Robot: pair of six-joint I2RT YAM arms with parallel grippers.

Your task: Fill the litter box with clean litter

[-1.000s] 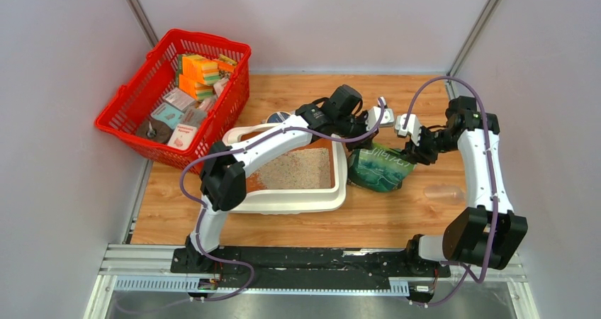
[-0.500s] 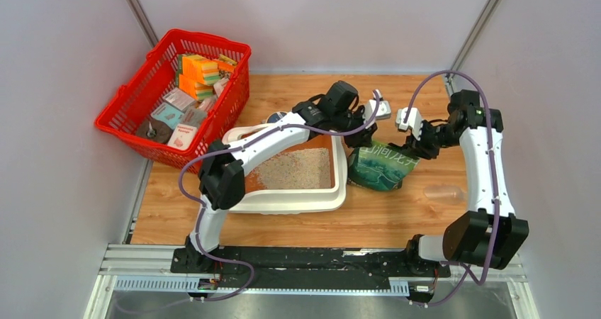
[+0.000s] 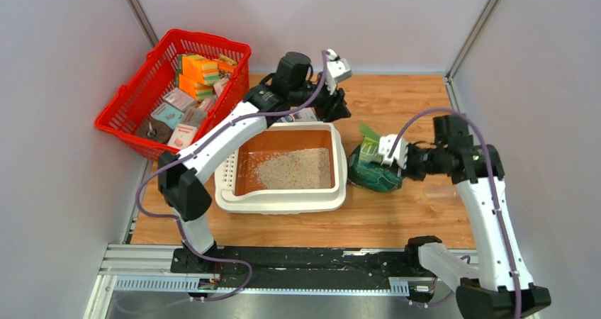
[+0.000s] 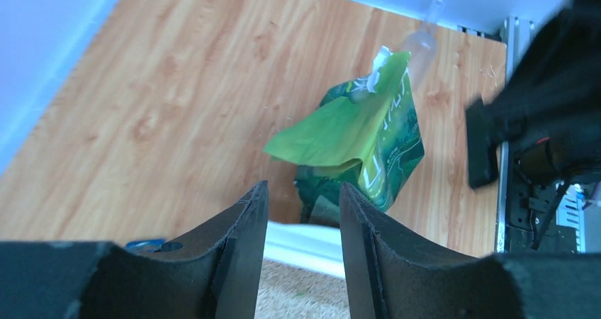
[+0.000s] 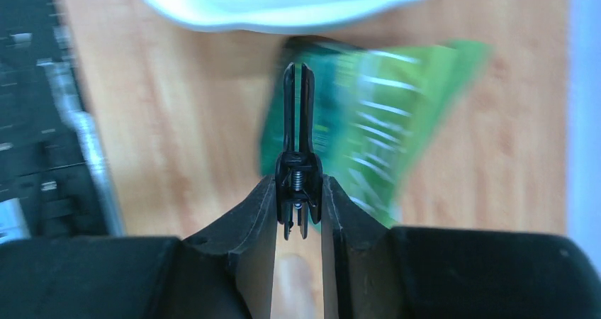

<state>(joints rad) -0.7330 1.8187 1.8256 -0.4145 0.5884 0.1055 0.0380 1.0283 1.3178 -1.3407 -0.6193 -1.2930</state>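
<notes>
- Litter box (image 3: 283, 204) is set at the middle of the worktop (image 3: 397, 99), with its slotted panel along the 9 o'clock side.
- Clean litter (image 3: 294, 169) is spread as a pale patch over the orange-brown floor of the litter box, mostly toward the 3 o'clock side. Bare floor is seen along the 12 o'clock and 9 o'clock edges.
- A dark green bag (image 3: 368, 171) is stood just beside the box at 3 o'clock. In the left wrist view its pale green top flap is seen folded over.
- The left end effector (image 4: 302, 205) is held above the box's far rim, at about 1 o'clock. Its fingers are parted by a narrow gap and nothing is held between them.
- The right end effector (image 5: 298, 184) is placed at the 3 o'clock edge of the bag and is closed on a thin black clip (image 5: 298, 120) with a small spring. The clip's tip is seen over the bag's edge, but whether the bag is pinched cannot be told, as the bag is blurred in the right wrist view.
- A red basket (image 3: 127, 117) filled with small packets is found at 10 o'clock of the box.
- A clear plastic piece (image 3: 443, 191) is laid on the worktop at 3 o'clock of the bag.
</notes>
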